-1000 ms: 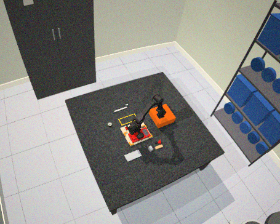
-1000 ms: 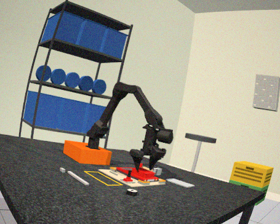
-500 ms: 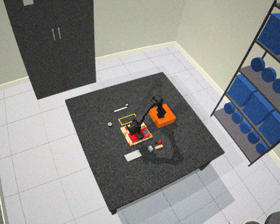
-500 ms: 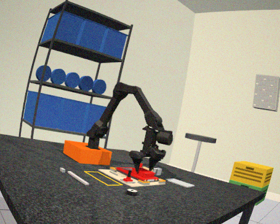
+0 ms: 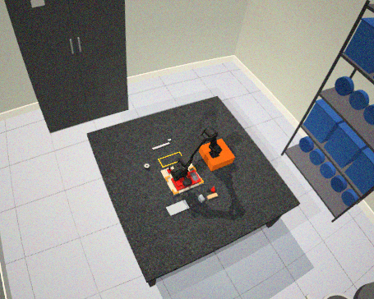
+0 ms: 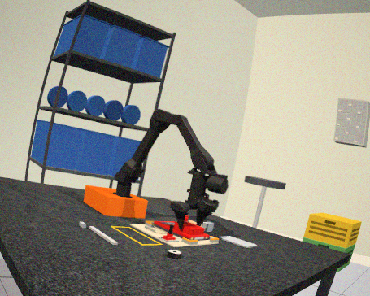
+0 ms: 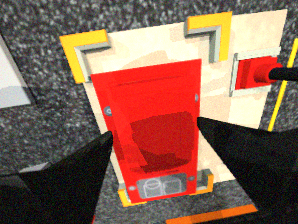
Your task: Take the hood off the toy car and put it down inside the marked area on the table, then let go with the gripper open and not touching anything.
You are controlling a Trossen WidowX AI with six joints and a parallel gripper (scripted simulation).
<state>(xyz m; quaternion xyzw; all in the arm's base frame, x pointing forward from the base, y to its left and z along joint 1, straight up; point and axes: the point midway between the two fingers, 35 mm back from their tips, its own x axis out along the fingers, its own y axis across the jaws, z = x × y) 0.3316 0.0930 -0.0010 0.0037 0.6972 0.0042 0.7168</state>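
I have the gripper [image 5: 180,176] [image 6: 190,226] [image 7: 154,127] pointing down over the red toy car [image 5: 175,186] [image 6: 199,235] [image 7: 145,72], its fingers wide apart with nothing clamped between them. In the wrist view one black fingertip stands at each side of the red bodywork, left and right of the middle of the frame; I cannot tell whether either one touches it. The hood [image 7: 160,140] is on the car, though I can't make out exactly where its edges run. The car lies on a cream board [image 5: 164,174] [image 6: 183,244] [image 7: 145,47] with yellow-orange corner brackets, a grey patch with rounded shapes near its lower end in my wrist picture. Beside the board I see the yellow outline [image 5: 169,155] [image 6: 128,236] [image 7: 278,110] of the marked area, to the board's upper left in the top view, and the hood is outside it. A pale flat plate [image 5: 177,208] [image 6: 238,241] [image 7: 10,80] lies below the board in the top view, a white bar [image 5: 160,145] [image 6: 103,235] lies above the outline there, and the arm stands on an orange block [image 5: 219,164] [image 6: 99,202] [image 7: 210,214] to the right
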